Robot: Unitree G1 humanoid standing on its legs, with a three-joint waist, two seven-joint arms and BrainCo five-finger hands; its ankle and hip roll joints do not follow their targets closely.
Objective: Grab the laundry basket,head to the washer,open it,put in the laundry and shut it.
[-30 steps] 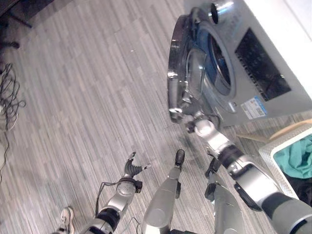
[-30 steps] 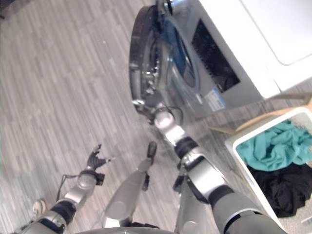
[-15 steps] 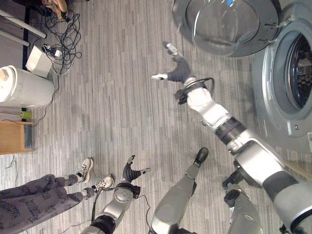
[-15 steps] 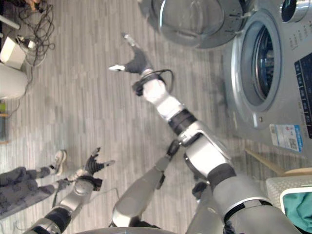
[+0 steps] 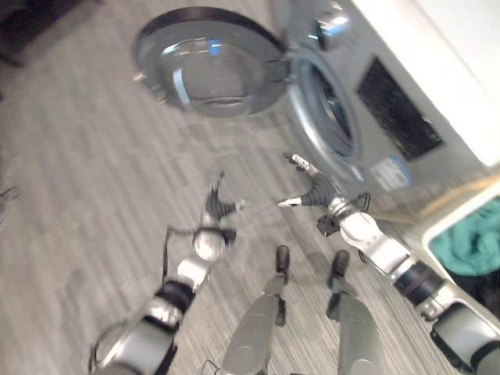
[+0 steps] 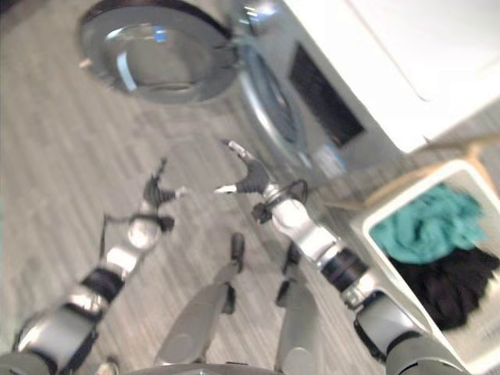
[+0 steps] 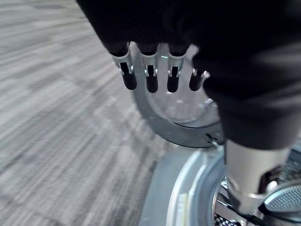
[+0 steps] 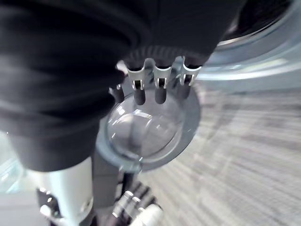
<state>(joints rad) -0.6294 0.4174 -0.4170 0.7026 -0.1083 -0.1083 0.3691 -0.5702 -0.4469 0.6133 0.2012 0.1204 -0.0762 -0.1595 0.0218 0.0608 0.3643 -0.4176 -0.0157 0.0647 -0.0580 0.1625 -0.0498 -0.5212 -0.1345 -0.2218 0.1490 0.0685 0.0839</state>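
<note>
Grey floor: washer (image 5: 367,101) door (image 5: 207,62) swung wide, both hands (image 5: 219,207) (image 5: 312,190) spread-fingered, empty; label unreadable.

2 head eyes high above floor; both wrist views toward washer door (image 8: 146,129)

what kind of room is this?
Probably a laundry area, maybe a test space: a front-loading washer with its door swung open, a laundry basket of teal and black clothes beside it, grey plank flooring.
</note>
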